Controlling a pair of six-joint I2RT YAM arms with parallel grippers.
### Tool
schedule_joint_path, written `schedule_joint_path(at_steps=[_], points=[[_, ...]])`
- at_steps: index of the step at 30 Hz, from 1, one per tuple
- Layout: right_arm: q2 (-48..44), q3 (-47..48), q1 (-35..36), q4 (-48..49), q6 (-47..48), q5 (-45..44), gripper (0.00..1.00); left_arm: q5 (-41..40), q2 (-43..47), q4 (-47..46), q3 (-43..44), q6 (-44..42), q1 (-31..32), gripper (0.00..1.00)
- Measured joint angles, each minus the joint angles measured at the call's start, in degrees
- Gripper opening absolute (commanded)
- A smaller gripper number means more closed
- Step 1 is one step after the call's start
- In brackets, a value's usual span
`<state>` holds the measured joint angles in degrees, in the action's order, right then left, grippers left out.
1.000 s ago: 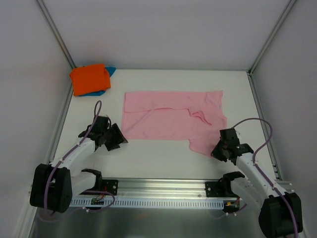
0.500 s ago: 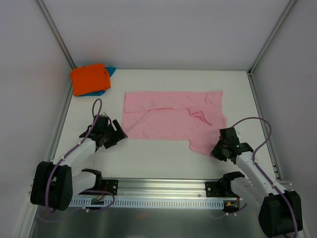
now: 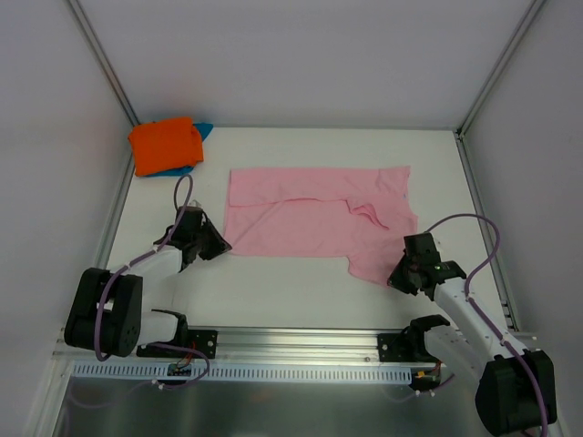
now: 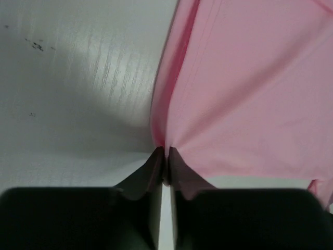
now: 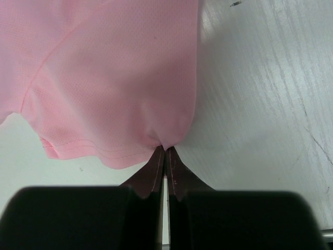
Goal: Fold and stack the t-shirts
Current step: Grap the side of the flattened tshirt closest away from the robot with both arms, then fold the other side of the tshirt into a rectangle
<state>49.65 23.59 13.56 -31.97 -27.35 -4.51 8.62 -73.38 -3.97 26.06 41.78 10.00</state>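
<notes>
Moved: left arm is swinging in off the bare table and its left gripper (image 3: 221,246) is now sitting at the near-left corner of the pink t-shirt (image 3: 310,214); right arm is hardly shifting.
Table (image 3: 291,287): white and flat, boxed in by walls (image 3: 55,182) left, back and right, with a metal rail (image 3: 301,341) running along the near edge.
Pink t-shirt: lying spread across the middle of the table, long side left to right, wrinkling at the centre, one flap trailing toward the near right.
Orange t-shirt (image 3: 164,144): sitting folded in the far-left corner, on top of the teal-blue t-shirt (image 3: 202,130), which is only peeking out at the edge.
Left gripper, wrist view (image 4: 165,156): pinching the pink hem tight, cloth puckering at the tips.
Right gripper (image 3: 394,278): clenching the trailing flap's hem; its wrist view (image 5: 164,151) is showing the stitched edge gathering between the closed tips.
Progress: two shirts are looking folded and stacked; the pink one is not yet folded, and going by both pinches a first fold is being set up. Folding it and carrying it to the pile are remaining.
Room: bare table is lying open beyond the shirt's far edge and in front of it; the right wall is standing near the right arm, and the pile is well apart at far left.
</notes>
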Motion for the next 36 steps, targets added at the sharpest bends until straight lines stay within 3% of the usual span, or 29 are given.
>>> schedule_joint_path(at_steps=[14, 23, 36], points=[[-0.31, 0.9, 0.0, -1.27, 0.24, 0.07, 0.01, 0.28, 1.84, 7.48, 0.46, -0.7, 0.0, 0.0], [-2.05, 11.15, 0.0, -5.35, 1.7, -0.61, 0.01, -0.24, 5.92, 14.51, 1.46, -0.87, 0.02, 0.0], [20.61, 31.08, -1.4, -3.28, 7.15, 0.04, 0.0, -2.51, 3.89, 20.83, 13.81, -2.1, 0.0, 0.0]])
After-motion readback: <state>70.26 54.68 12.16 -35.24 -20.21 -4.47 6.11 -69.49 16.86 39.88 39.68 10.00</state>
